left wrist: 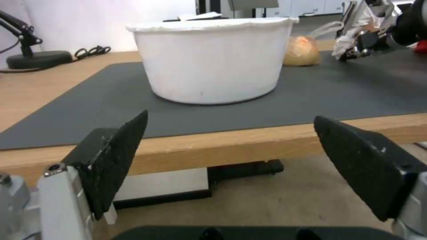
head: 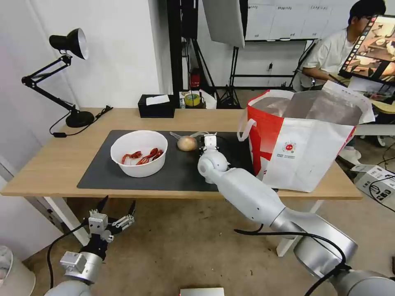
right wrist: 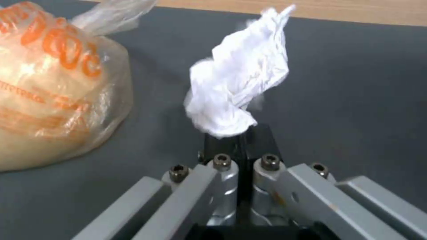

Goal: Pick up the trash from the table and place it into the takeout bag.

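A: We have the right gripper pinched tight on the crumpled white tissue, its fingers pressed together with the paper sticking up past the tips. It sits over the dark grey mat, between the bagged ball and the takeout bag.

B: And just beside it we see the tan ball in its clear plastic bag, lying on the mat close to the tissue but not touching it.

A: Further along the mat stands the white bowl with red crayfish shells inside. The takeout bag stands open on the table at our right, foil lining showing.

B: Our left gripper hangs below the table's near edge, fingers spread wide, holding nothing, facing the bowl.

A: At the back of the table we see a black tissue box and a desk lamp.
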Available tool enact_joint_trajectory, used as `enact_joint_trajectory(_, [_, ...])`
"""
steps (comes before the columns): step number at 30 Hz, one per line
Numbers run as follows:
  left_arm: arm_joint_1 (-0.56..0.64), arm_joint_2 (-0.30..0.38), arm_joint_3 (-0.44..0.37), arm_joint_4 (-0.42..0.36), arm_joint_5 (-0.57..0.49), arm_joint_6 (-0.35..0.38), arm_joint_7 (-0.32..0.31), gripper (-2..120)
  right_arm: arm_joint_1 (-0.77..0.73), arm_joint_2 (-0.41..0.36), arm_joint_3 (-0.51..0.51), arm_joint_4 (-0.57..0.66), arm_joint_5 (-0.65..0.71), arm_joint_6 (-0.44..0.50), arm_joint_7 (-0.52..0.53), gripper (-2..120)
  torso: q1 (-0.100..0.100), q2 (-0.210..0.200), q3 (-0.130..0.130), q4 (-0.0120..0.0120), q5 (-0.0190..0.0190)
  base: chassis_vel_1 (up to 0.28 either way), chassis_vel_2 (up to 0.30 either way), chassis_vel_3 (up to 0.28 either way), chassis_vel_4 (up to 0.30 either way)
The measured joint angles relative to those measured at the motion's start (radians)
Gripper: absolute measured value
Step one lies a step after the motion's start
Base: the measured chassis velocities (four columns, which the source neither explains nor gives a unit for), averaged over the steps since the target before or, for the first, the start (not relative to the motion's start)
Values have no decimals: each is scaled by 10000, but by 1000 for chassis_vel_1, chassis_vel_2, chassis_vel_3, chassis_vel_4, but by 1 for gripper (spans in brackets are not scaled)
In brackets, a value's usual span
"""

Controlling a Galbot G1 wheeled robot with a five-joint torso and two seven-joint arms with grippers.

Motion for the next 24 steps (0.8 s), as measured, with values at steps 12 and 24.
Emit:
enact_joint_trajectory(12, [-19,41,11,-18,-9,0,-14,100,-167,-397,-19,567,-162,185,-78,0,1,-1,4,-8,-1,0,0,0,0])
enact_joint_trajectory(24, [90,31,-122,-134,-14,2,-31,100,-774,-1802,398,3326,-402,540,-14,0,1,-1,2,-3,1,0,0,0,0])
